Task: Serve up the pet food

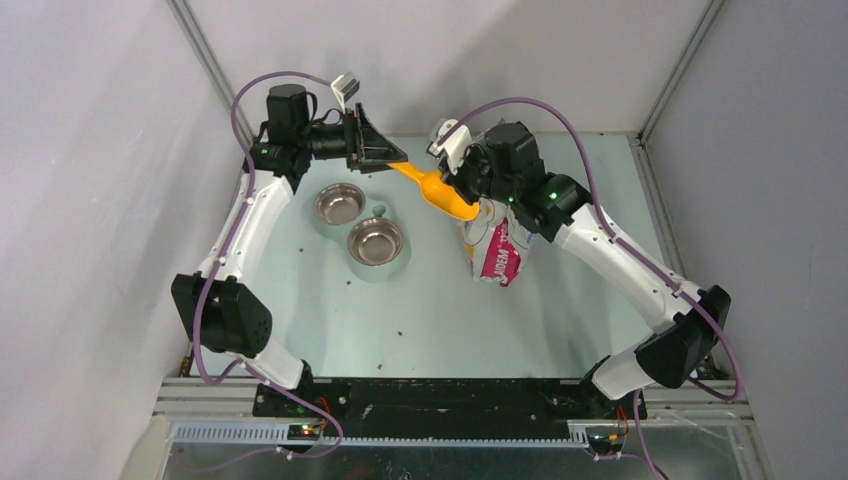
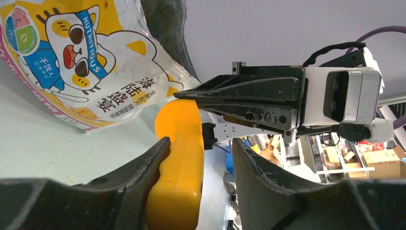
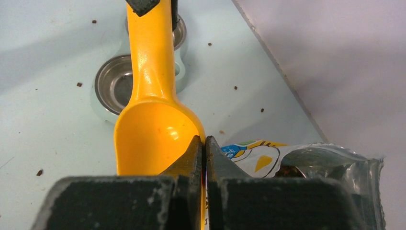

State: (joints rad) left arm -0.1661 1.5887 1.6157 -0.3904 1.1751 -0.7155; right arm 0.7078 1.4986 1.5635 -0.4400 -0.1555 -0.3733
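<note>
The orange scoop (image 1: 437,190) hangs over the table between both arms, its bowl (image 3: 153,136) empty. My right gripper (image 3: 205,140) is shut on the bowl's thin rim. My left gripper (image 2: 201,141) is open around the scoop's handle (image 2: 179,158); one finger touches the handle and the other stands apart from it. The cartoon-cat bag (image 1: 495,250) stands just under the right gripper, its mouth open (image 3: 330,163) with some brown kibble dimly visible inside. A few loose kibble pieces (image 3: 79,85) lie scattered on the table. Two steel bowls (image 1: 340,203) (image 1: 375,240) look empty.
The bowls sit in a pale stand (image 3: 103,112) left of the bag. The table's back edge and wall (image 3: 287,86) run close behind the scoop. The right arm's gripper and camera (image 2: 335,96) show right of centre in the left wrist view.
</note>
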